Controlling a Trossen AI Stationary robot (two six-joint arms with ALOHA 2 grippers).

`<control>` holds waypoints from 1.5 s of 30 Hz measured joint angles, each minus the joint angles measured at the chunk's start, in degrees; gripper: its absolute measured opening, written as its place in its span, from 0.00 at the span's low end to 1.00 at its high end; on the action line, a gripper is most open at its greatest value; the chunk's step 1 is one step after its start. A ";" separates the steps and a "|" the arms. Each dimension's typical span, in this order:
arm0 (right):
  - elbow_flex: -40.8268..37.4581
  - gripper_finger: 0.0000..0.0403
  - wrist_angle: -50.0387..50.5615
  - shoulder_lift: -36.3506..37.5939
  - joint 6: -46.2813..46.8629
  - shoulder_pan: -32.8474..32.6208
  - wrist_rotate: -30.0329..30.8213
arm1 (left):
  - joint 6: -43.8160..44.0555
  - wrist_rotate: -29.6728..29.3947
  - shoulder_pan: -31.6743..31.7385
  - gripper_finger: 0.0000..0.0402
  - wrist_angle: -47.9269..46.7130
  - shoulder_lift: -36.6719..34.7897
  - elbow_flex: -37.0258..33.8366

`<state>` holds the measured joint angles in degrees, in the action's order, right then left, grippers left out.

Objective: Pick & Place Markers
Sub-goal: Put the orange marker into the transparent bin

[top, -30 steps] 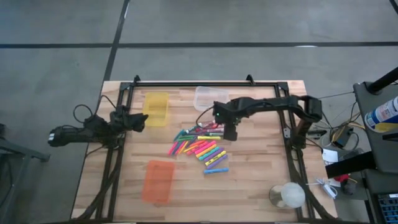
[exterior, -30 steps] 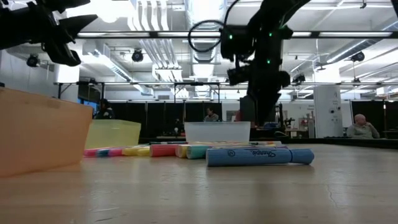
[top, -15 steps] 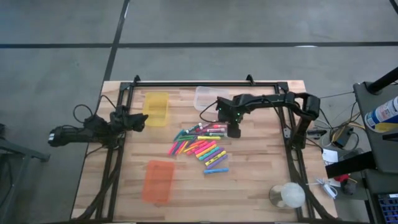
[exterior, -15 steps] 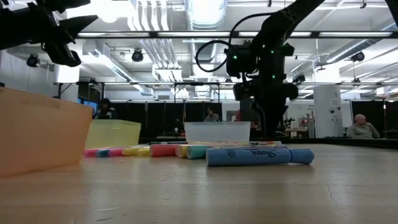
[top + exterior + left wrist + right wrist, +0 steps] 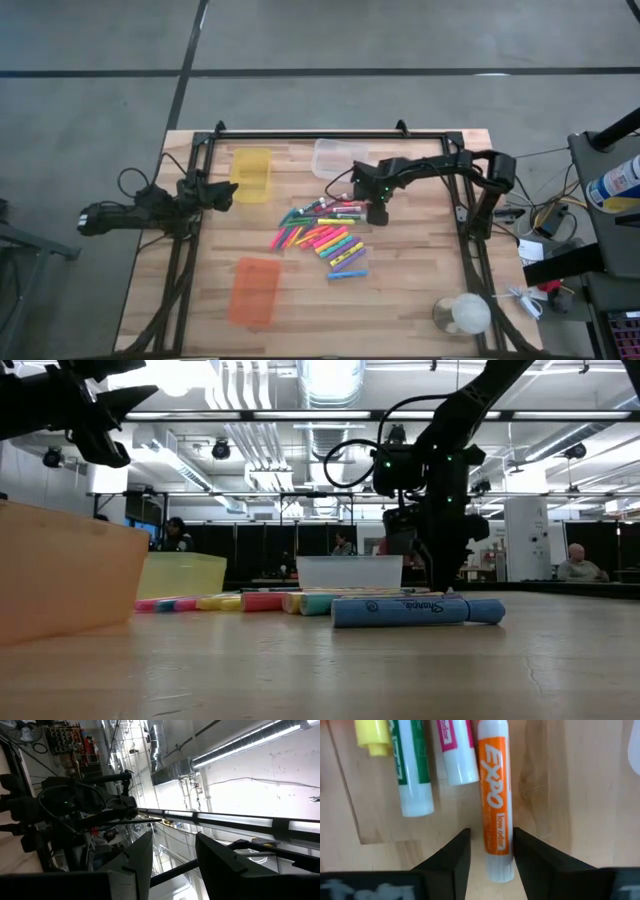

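Wooden table (image 5: 410, 290) holds the markers (image 5: 322, 232) in a loose pile, with the right gripper (image 5: 377, 213) low at the pile's edge, fingers parted either side of an orange marker (image 5: 494, 795), not gripping it. Well away from the pile, the left gripper (image 5: 225, 195) hangs beside the yellow bin (image 5: 251, 174), open and empty.

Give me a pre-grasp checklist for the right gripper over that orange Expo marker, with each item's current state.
1. Right gripper open: ok, the fingers stand apart.
2. Orange Expo marker between the fingers: ok, its near end sits in the gap.
3. Marker lined up with the gap: ok, it runs straight between the fingers.
4. Neighbours clear: ok, the pink marker and green marker lie off to one side.
5. Fingertips down at the table: cannot tell.
6. Left gripper out of the way: ok, parked at the table's left edge.
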<state>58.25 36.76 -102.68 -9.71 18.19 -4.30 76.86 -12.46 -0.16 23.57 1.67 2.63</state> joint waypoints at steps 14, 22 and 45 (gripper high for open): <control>4.21 0.14 2.54 -0.21 3.77 -0.04 1.30 | -0.13 -0.68 0.04 0.36 -0.02 0.00 0.00; 10.60 0.15 11.76 0.30 3.18 -0.56 0.71 | -0.22 -0.70 0.04 0.36 -0.02 0.00 -0.02; 28.64 0.16 14.18 2.45 -1.92 1.95 8.96 | 3.87 -1.99 0.04 0.36 0.05 0.07 -0.04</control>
<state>86.89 50.94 -100.22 -11.64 20.13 4.66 80.73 -14.46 -0.12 23.62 1.74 2.59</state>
